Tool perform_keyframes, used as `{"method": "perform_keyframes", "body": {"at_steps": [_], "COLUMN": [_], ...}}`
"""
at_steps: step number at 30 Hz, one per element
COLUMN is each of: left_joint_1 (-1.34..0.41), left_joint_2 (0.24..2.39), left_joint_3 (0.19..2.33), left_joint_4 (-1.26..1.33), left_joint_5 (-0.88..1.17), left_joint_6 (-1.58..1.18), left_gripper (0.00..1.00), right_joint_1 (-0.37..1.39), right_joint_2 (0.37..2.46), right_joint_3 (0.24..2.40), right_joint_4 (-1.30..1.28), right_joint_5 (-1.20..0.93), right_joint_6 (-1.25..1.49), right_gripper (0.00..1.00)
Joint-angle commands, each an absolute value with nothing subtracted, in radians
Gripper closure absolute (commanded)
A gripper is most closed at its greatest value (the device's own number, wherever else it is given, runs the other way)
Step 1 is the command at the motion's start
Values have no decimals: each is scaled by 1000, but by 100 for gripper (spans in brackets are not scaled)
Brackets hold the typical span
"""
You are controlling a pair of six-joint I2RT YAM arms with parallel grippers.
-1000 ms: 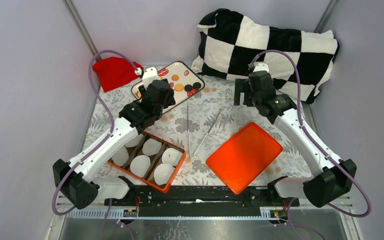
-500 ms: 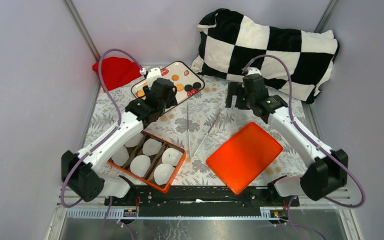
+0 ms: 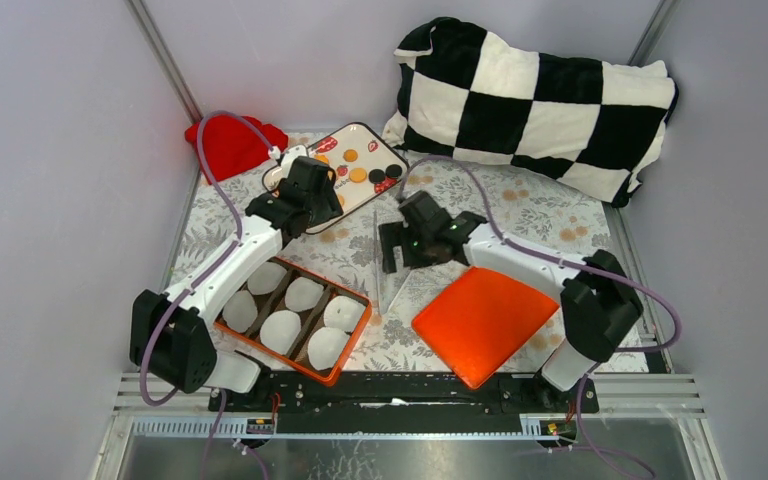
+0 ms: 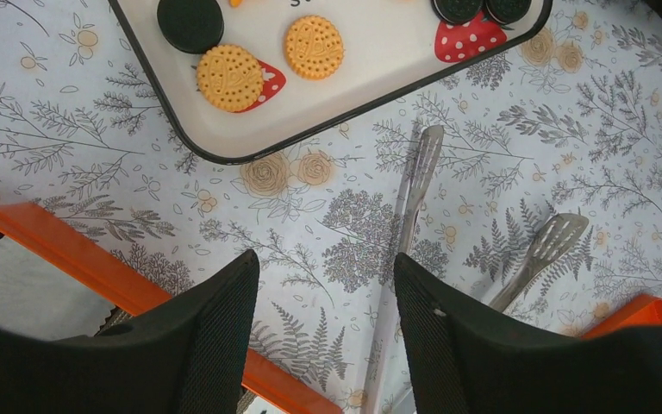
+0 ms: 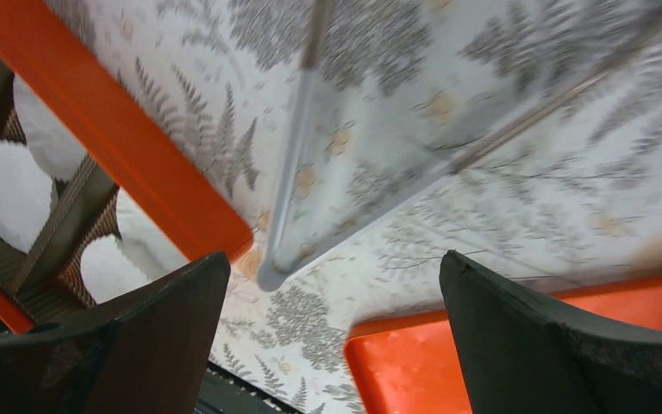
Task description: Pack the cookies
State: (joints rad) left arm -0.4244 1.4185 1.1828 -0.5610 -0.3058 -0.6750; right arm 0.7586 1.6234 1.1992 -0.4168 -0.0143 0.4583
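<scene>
From above: cookies (image 3: 358,175), orange and black, on a white tray (image 3: 380,158) at the far left of the counter (image 3: 520,205). Near left, an orange box (image 3: 353,348) of white paper cups (image 3: 282,328); near right, an orange lid (image 3: 485,315). Right fingers (image 3: 388,250) low over metal tongs (image 3: 376,228) between the two.

Left wrist: left fingers (image 4: 215,345) part open, gripping nothing, over bare counter just short of the tray. Two orange cookies and three black ones in sight on it. Tongs to the right, box corner to the left.

Right wrist: right fingers wide apart, empty, hinged end of the tongs in the gap between them; touching or not, cannot tell. Box at left, lid below.
</scene>
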Motion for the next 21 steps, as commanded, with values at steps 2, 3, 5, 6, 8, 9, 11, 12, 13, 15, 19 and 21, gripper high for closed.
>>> {"method": "perform_keyframes", "body": {"at_steps": [2, 3, 5, 6, 8, 9, 11, 12, 13, 15, 19, 21], "left_joint_1": [-417, -417, -417, -417, -416, -416, -416, -416, -416, -416, -416, -416], "left_joint_2": [1390, 1389, 1383, 1381, 1378, 1376, 1367, 1363, 1359, 1352, 1363, 1375], "left_joint_3": [1155, 1150, 1137, 1129, 1120, 1119, 1110, 1106, 1100, 1087, 1070, 1073], "left_joint_4": [-547, -544, -535, -532, -530, -530, -526, -521, -515, -498, -476, -476], "left_joint_5": [-276, -268, -258, -256, -249, -245, -229, -219, -209, -181, -146, -136], "left_joint_6": [-667, -667, -670, -671, -675, -676, -682, -685, -690, -695, -699, -698], "left_gripper": [36, 36, 36, 36, 36, 36, 36, 36, 36, 36, 36, 36], "right_joint_1": [895, 915, 941, 952, 961, 962, 961, 962, 962, 961, 962, 961], "right_joint_2": [1716, 1742, 1802, 1837, 1908, 1942, 2003, 2028, 2049, 2074, 2102, 2111], "right_joint_3": [1263, 1291, 1359, 1391, 1464, 1490, 1534, 1553, 1566, 1566, 1546, 1536], "right_joint_4": [-430, -434, -448, -452, -479, -491, -529, -555, -581, -607, -627, -618], "right_joint_5": [-5, -5, -6, -6, -6, 6, 60, 85, 116, 169, 229, 239], "right_joint_6": [526, 523, 511, 506, 504, 506, 515, 518, 522, 525, 520, 517], "right_gripper": [0, 0, 0, 0, 0, 0, 0, 0, 0, 0, 0, 1]}}
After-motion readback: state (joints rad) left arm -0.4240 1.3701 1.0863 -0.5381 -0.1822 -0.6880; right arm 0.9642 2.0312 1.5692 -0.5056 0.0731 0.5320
